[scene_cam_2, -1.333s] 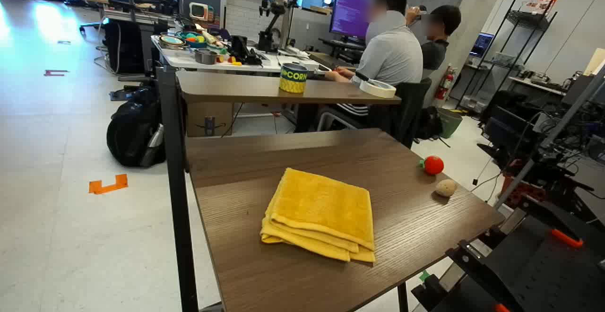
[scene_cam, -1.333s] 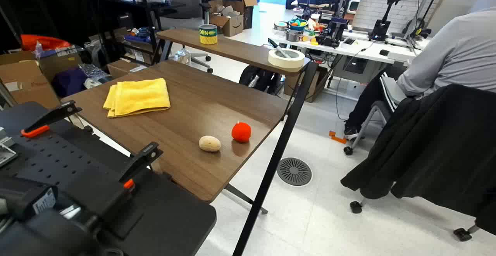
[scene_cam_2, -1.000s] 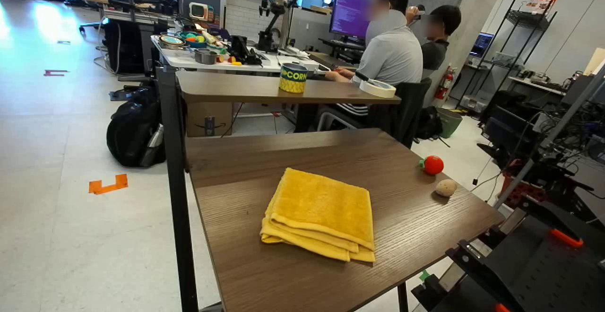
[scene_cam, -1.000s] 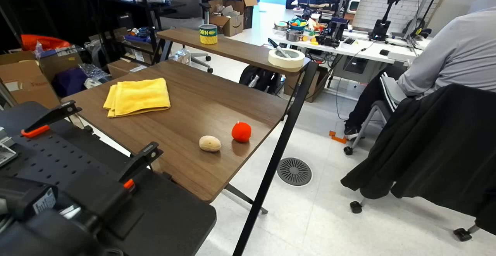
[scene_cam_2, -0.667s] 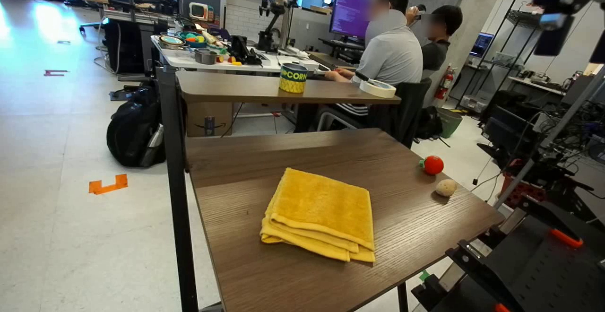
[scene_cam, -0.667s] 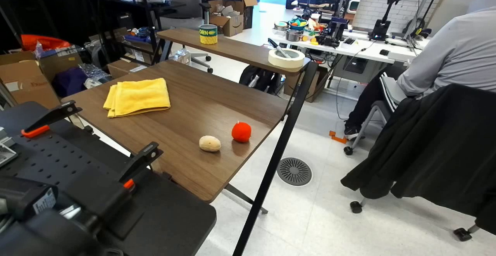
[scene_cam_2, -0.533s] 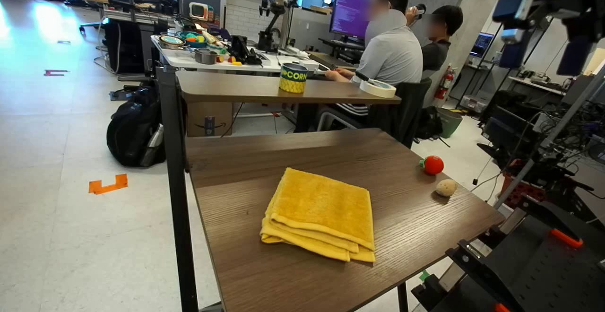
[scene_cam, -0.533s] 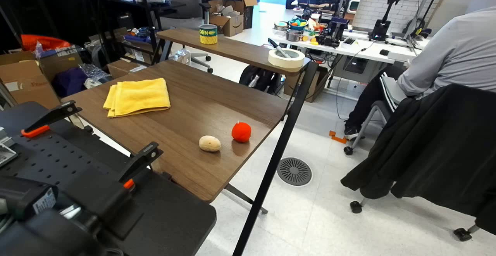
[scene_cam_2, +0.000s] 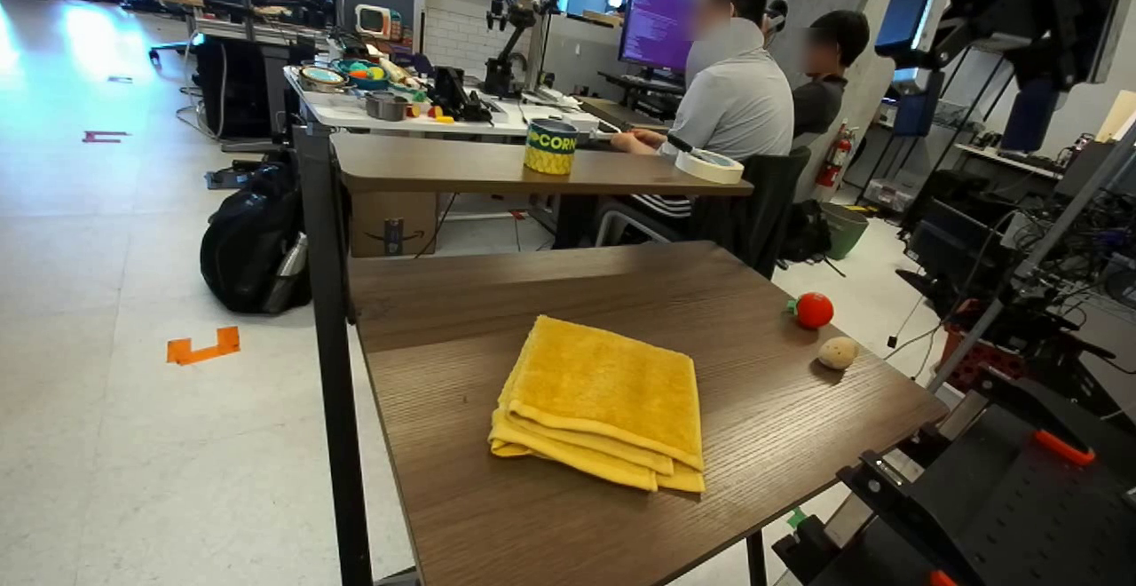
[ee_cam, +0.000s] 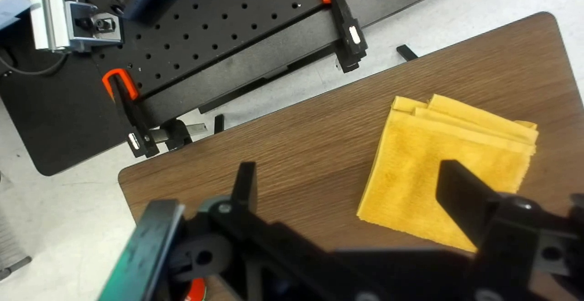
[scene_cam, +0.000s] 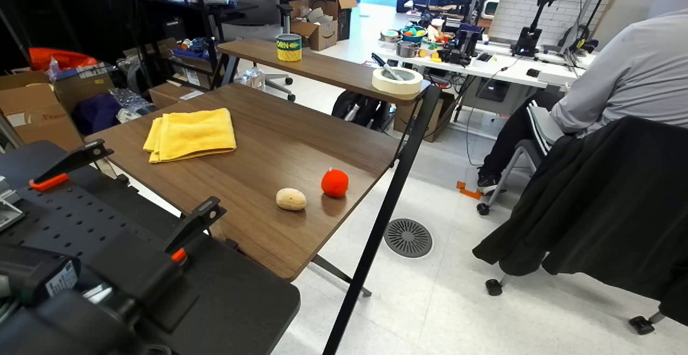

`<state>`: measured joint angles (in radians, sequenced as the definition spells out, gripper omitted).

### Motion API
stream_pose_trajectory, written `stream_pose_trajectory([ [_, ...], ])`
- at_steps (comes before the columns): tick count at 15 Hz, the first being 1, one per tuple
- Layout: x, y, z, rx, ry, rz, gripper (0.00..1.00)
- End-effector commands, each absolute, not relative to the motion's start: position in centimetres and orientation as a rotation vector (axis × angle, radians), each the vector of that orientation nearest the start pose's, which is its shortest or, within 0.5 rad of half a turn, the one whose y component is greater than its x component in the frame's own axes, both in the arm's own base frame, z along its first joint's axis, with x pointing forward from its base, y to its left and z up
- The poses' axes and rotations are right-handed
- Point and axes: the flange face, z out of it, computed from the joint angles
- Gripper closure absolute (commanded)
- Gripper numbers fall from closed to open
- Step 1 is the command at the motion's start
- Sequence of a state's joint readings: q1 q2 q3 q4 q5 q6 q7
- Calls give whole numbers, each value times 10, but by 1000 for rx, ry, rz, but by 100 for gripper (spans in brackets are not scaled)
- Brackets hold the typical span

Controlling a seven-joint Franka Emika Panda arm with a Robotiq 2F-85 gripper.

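My gripper (scene_cam_2: 974,115) hangs open in the air at the upper right of an exterior view, with nothing between its fingers. In the wrist view the gripper (ee_cam: 348,168) spans wide above the brown table (ee_cam: 310,164); one fingertip (ee_cam: 454,182) overlaps the folded yellow towel (ee_cam: 410,168) in the picture, without visible contact. That towel (scene_cam: 191,135) lies flat on the table in both exterior views. A pale, potato-like object (scene_cam: 291,199) rests near a table corner, beside a round red object (scene_cam_2: 813,311) with a green bit. Only a red sliver (ee_cam: 196,290) peeks out below the gripper in the wrist view.
On the raised shelf (scene_cam: 333,70) stand a yellow corn tin (scene_cam: 289,48) and a tape roll (scene_cam: 408,83) with a marker in it. A black perforated bench (ee_cam: 219,23) with clamps (ee_cam: 349,36) borders the table. Someone in grey (scene_cam_2: 737,98) sits beyond the shelf.
My gripper has entered an exterior view from the upper right and moved left and slightly down, staying open. Towel, pale object and red object lie where they were.
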<state>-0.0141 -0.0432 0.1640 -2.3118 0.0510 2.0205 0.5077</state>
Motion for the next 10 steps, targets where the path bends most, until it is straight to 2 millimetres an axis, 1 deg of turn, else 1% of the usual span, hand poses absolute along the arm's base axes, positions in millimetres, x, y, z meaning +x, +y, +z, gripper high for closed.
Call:
stream_pose_trajectory([
  [1, 485, 81, 340, -3034, 663, 170, 0],
  [2, 493, 90, 336, -2984, 706, 137, 0],
  [3, 498, 100, 331, -2942, 727, 64, 0],
  [4, 504, 114, 325, -2905, 738, -9, 0],
  [6, 520, 148, 319, -2839, 724, -161, 0],
  [7, 530, 166, 313, -2811, 713, -238, 0],
  [8, 536, 181, 304, -2785, 708, -308, 0],
  [9, 540, 193, 281, -2762, 723, -328, 0],
  [10, 548, 200, 272, -2746, 745, -341, 0],
])
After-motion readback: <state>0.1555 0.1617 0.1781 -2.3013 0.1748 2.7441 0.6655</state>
